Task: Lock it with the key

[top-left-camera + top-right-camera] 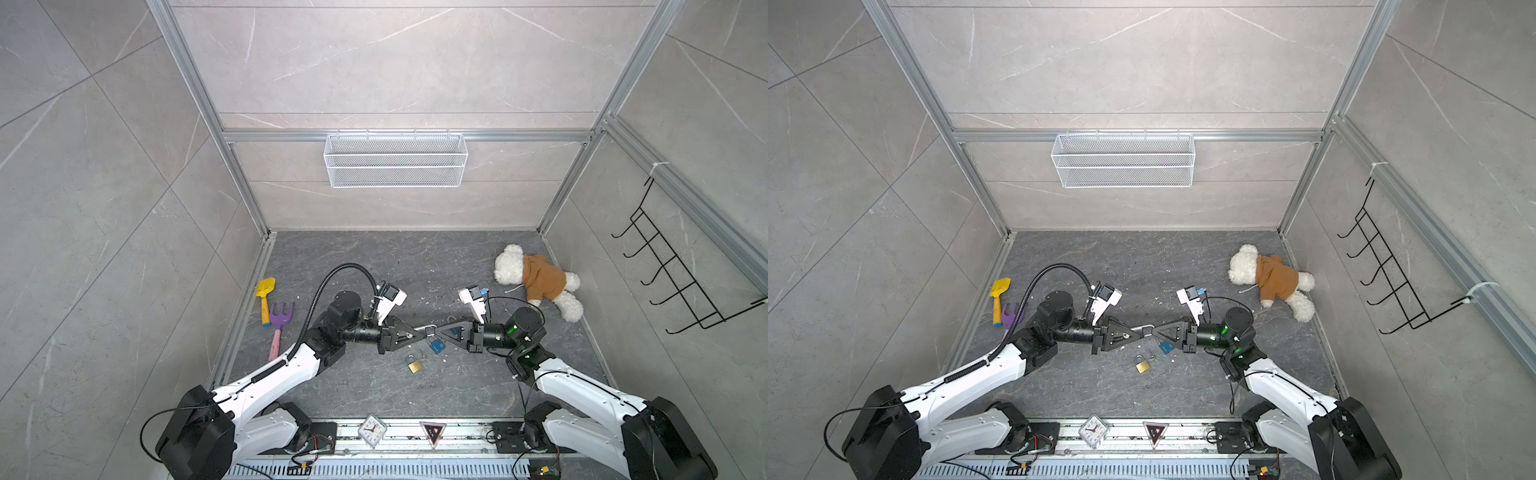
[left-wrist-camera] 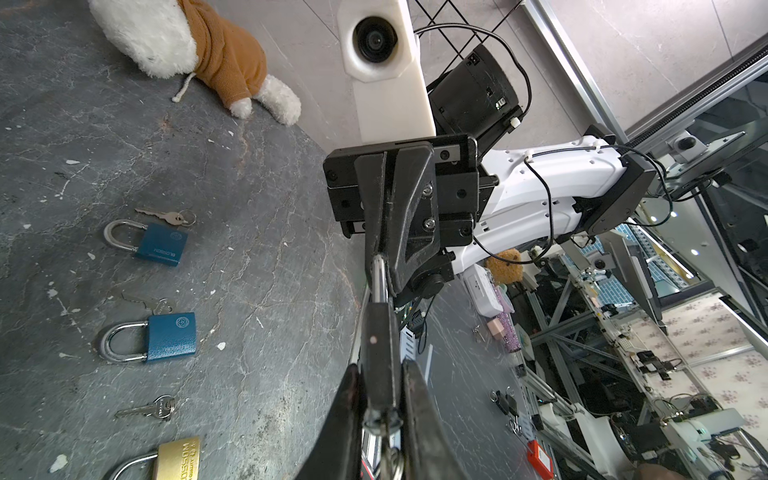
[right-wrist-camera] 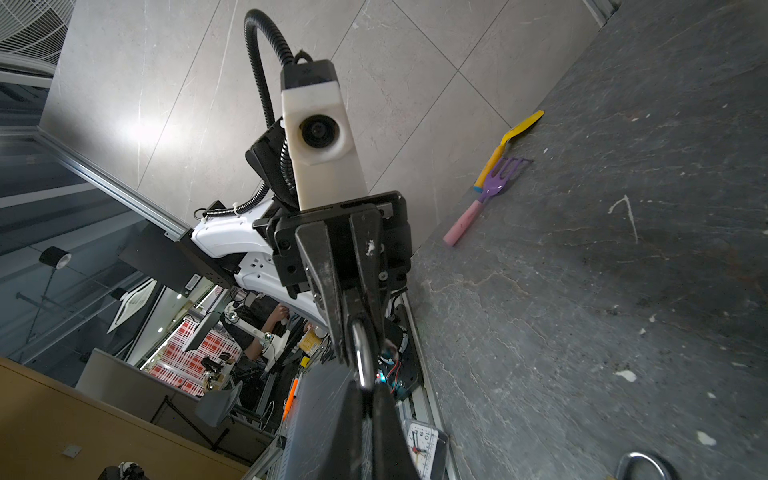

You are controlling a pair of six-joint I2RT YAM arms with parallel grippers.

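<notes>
Squeezing the dark metal padlock (image 2: 380, 353) by its body in left gripper (image 1: 420, 331), silver key (image 2: 384, 419) hanging off its base. Pinching its shackle in fully closed right gripper (image 1: 437, 331), tip to tip. Blue padlock (image 1: 436, 345) on grey counter (image 1: 415, 270) just below right gripper.

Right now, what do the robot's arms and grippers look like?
The left arm and right arm are white shells with black joints. The left gripper and right gripper are black, with triangular cut-out fingers. Each wrist carries a white camera housing. A ribbed black hose loops over the left arm; thin black cable and a green light mark the right.
</notes>
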